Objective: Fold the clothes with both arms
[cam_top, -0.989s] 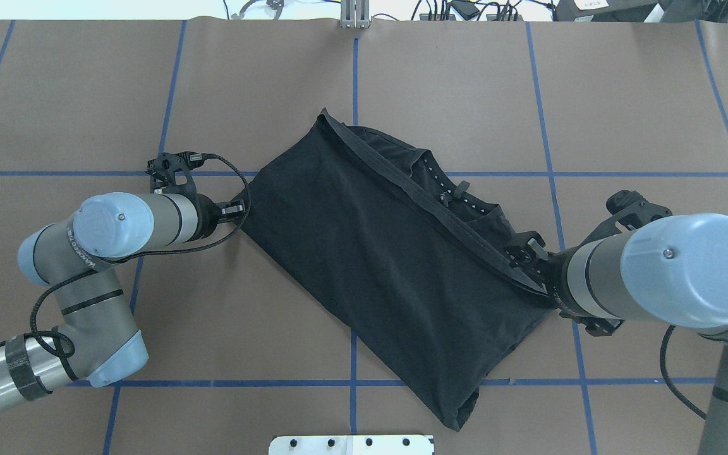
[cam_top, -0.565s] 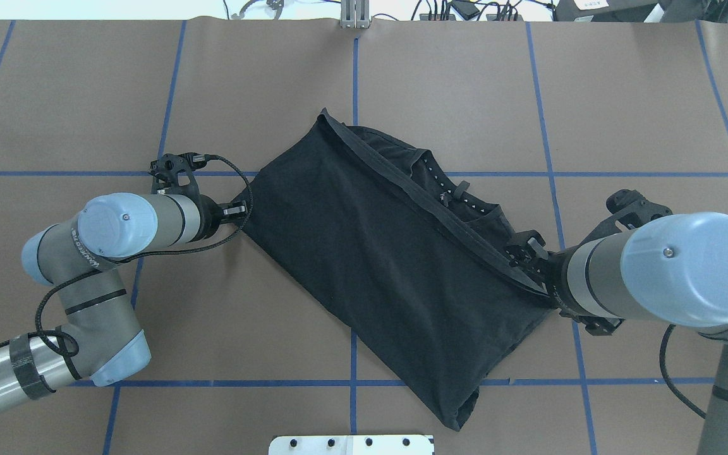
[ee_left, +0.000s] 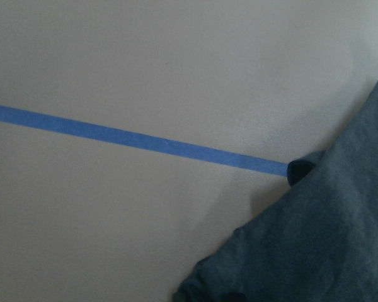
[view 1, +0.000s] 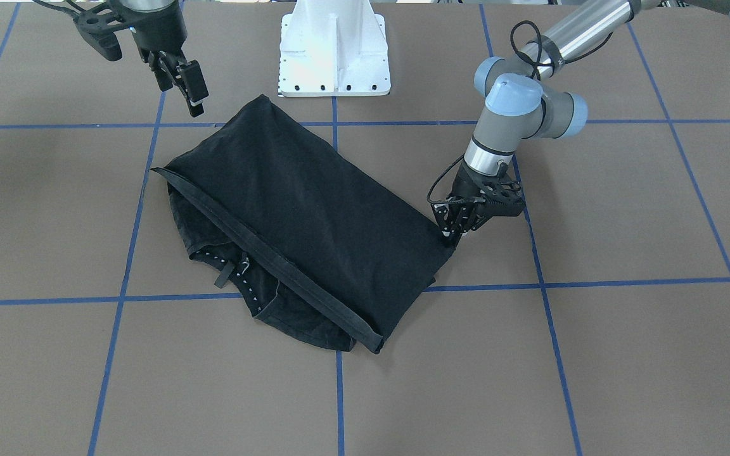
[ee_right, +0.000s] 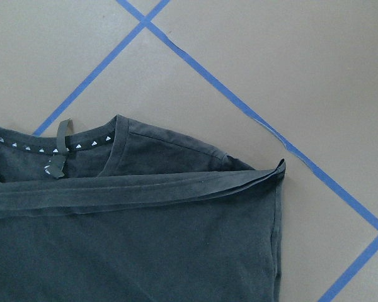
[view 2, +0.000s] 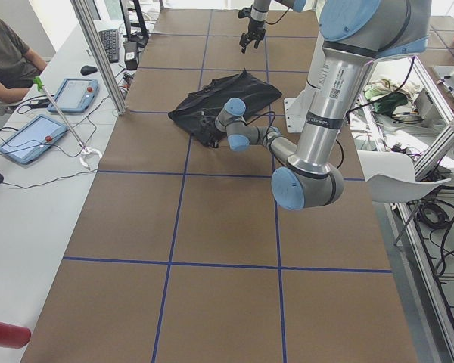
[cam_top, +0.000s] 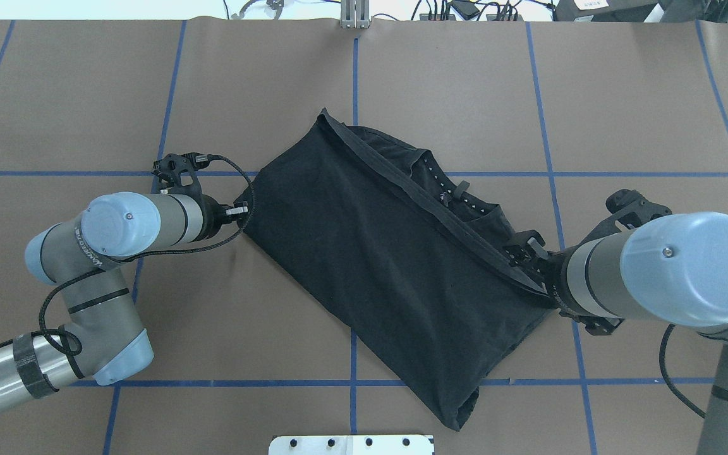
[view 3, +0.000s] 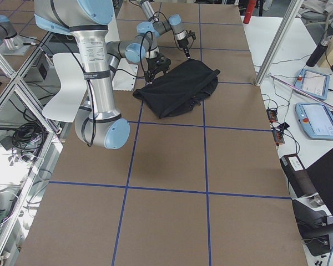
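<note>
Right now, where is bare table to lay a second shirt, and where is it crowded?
Free: the wide strip of table on the operators' side of the shirt, and the squares at both table ends. Crowded: the middle, with the left gripper at one shirt corner, the right gripper near another, the base behind.

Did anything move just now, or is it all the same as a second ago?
The left claw slid a little closer to the black T-shirt, right up to its corner. I cannot tell whether it has grabbed the cloth. The T-shirt lies just as it did, and the right claw has not moved.
</note>
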Robot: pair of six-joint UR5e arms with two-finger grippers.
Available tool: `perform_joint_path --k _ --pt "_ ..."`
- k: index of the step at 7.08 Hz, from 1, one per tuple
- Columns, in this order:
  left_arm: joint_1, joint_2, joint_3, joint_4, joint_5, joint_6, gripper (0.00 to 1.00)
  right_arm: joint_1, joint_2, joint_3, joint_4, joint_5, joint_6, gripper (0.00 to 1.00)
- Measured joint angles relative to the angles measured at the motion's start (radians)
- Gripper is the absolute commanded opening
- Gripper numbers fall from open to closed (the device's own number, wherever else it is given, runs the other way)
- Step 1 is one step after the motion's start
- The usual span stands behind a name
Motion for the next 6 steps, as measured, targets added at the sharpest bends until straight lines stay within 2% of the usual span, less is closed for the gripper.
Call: perform_joint_path --k 2,4,5,6 --pt "-0.005 0.0 -0.032 0.0 -0.003 0.016 0.0 0.0 0.0 0.0 0.0 0.0 0.0 1.0" --pt "-0.076 -0.007 -0.054 0.0 -0.006 0.127 0.0 0.005 0.0 -0.001 0.001 0.0 -0.002 1.0" --pt "-0.135 -0.047 -0.019 0.0 -0.007 0.187 0.0 0.009 0.0 0.0 0.001 0.0 -0.003 1.0" --pt "-0.185 -0.13 0.065 -0.001 -0.007 0.22 0.0 0.013 0.0 0.0 0.001 0.0 -0.004 1.0"
